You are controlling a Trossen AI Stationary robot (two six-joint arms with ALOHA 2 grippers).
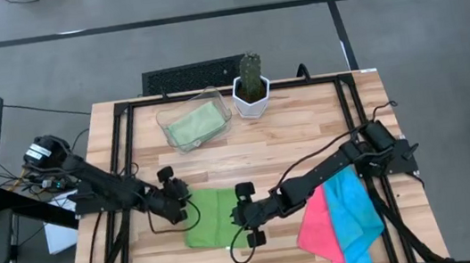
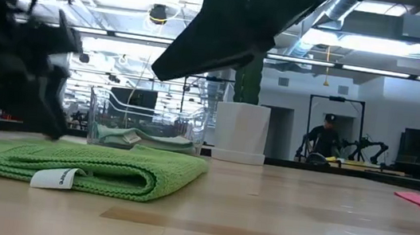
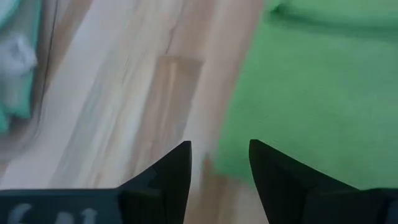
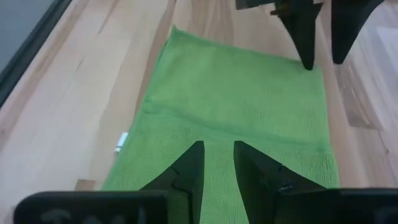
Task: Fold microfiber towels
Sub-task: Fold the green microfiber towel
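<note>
**Bright green towel mid-fold, both grippers empty at its sides**

Appears to be between two folds. Bright green towel [image 1: 212, 217] lying near the front edge of the table [image 1: 307, 132], left of its middle, already doubled once, to judge by the rounded fold and two layers in the low view, with a small white tag [image 2: 54, 178] poking out at the fold. Flat, roughly oblong, with a fine looped nap that looks soft and a little grippy.

Left gripper [image 3: 217, 152] at the towel's back left corner, one finger over the cloth and one over bare wood, nothing gripped between them. Right gripper [image 4: 217, 152] over the towel's right side, fingers parted only narrowly, pinching nothing.

Next move probably calls for a pinch on one edge through both layers, then a lift and carry across to halve the cloth again. Limp fabric, so likely to sag and slip unless both layers are caught together.

Pink towel [image 1: 318, 224] and cyan towel [image 1: 353, 216] heaped loosely, overlapping, at the front right corner, unfolded. Pale green towel [image 1: 194, 124] lying folded in the clear tray [image 1: 161, 118] near the back edge, beside a white potted cactus [image 1: 251, 93]. Smooth pale wooden planks underneath.
</note>
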